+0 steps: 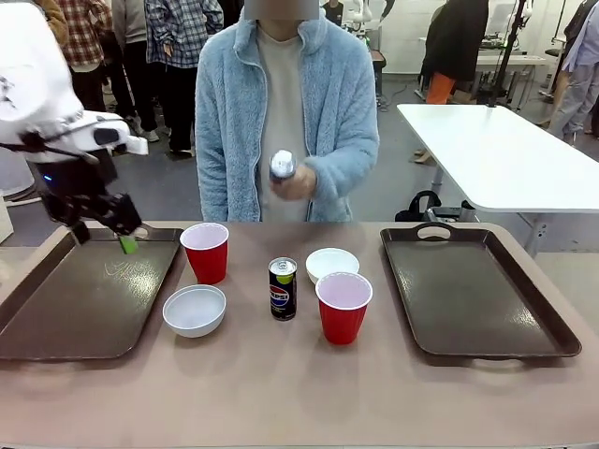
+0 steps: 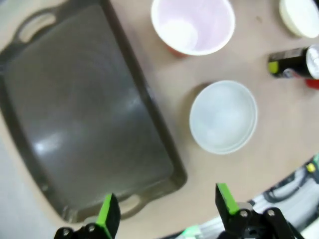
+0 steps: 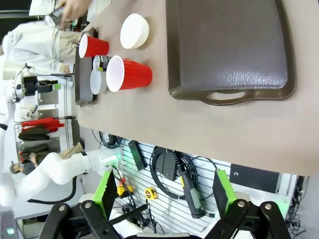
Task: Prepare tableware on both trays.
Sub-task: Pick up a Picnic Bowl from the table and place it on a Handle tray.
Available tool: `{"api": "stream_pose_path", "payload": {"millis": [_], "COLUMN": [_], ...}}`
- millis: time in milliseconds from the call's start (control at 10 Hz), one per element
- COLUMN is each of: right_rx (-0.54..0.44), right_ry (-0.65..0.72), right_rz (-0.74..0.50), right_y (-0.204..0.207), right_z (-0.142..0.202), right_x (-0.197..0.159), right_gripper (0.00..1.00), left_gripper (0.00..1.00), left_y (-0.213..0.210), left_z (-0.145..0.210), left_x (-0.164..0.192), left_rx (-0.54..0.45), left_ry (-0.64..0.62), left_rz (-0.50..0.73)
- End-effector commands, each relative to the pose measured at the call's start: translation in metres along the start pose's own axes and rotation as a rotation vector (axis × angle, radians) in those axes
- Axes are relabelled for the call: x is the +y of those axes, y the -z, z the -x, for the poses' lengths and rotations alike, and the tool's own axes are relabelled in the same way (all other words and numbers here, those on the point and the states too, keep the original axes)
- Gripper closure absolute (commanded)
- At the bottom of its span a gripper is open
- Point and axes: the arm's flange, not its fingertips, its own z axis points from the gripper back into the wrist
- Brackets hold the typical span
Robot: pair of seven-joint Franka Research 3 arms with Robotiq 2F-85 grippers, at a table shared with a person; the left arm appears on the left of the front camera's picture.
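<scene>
Two dark brown trays lie on the table, one at the left and one at the right. Between them stand two red cups, two white bowls and a Pepsi can. The person's hand holds a second can above the far edge. My left gripper hangs open over the left tray's near end, holding nothing; its wrist view looks down on that tray and a bowl. My right gripper is open and empty, off the table beyond the right tray.
The person stands at the far side behind the middle of the table. A white table stands at the back right. Cables and tools lie on a slatted surface below my right gripper.
</scene>
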Motion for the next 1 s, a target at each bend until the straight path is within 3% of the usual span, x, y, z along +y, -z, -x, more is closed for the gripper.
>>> {"api": "stream_pose_path", "payload": {"millis": [0,400,500,600,900], "right_rx": [0.003,0.003,0.003,0.003,0.003], "right_ry": [-0.003,-0.003,-0.003,-0.003,-0.003], "right_rz": [-0.011,-0.011,-0.011,-0.011,-0.011], "right_y": [0.001,0.001,0.001,0.001,0.001], "right_z": [-0.001,-0.001,-0.001,-0.001,-0.001], "right_x": [0.000,0.000,0.000,0.000,0.000], "right_gripper": [0.00,0.00,0.00,0.00,0.00], "left_gripper": [0.00,0.00,0.00,0.00,0.00], "left_y": [0.023,0.091,0.094,0.083,0.091], "left_z": [-0.004,-0.004,-0.003,0.009,-0.001], "left_x": [-0.020,-0.061,-0.061,-0.058,-0.059], "left_rx": [-0.040,-0.050,-0.064,-0.016,-0.036], "left_ry": [-0.040,-0.027,-0.038,-0.006,0.001], "left_rz": [0.001,-0.085,-0.075,-0.013,-0.036]}}
